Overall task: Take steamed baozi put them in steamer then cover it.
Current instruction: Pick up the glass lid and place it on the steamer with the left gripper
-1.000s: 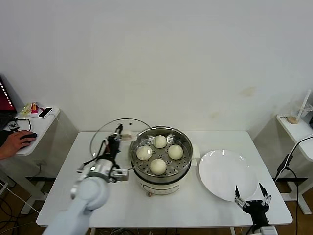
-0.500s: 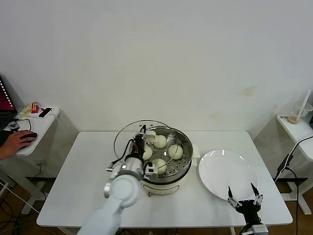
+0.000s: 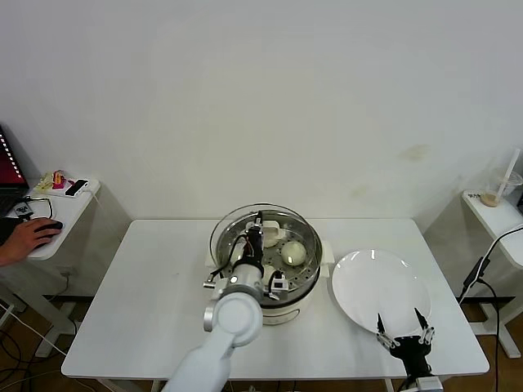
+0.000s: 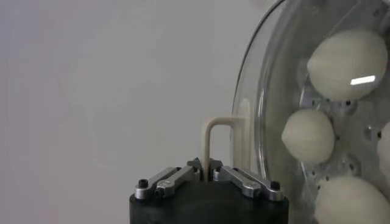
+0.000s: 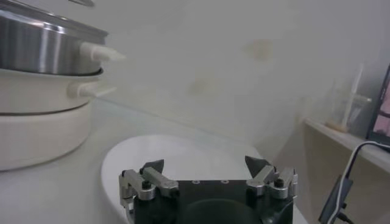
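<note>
The steamer (image 3: pixel 304 280) stands mid-table, a steel basket on a cream pot base. Baozi (image 3: pixel 293 253) lie inside it, partly hidden by my left arm. My left gripper (image 3: pixel 257 231) is shut on the cream handle (image 4: pixel 217 139) of the cover (image 3: pixel 227 231), a clear glass lid held over the basket and almost centred on it. In the left wrist view, four baozi (image 4: pixel 308 135) show through the glass (image 4: pixel 274 91). My right gripper (image 3: pixel 402 336) waits open and empty at the table's front right. The right wrist view shows the steamer (image 5: pixel 42 45) off to one side.
A flat white plate (image 3: pixel 380 290) lies right of the steamer, just beyond the right gripper (image 5: pixel 205 164), and it is bare (image 5: pixel 170 155). A side table (image 3: pixel 57 204) with a person's hand on it stands at the far left. Another small table (image 3: pixel 498 216) is at the far right.
My left gripper has carried the cover rightward from beside the steamer's left side to over the basket. The right gripper has drifted slightly left and toward the front edge, still open.
</note>
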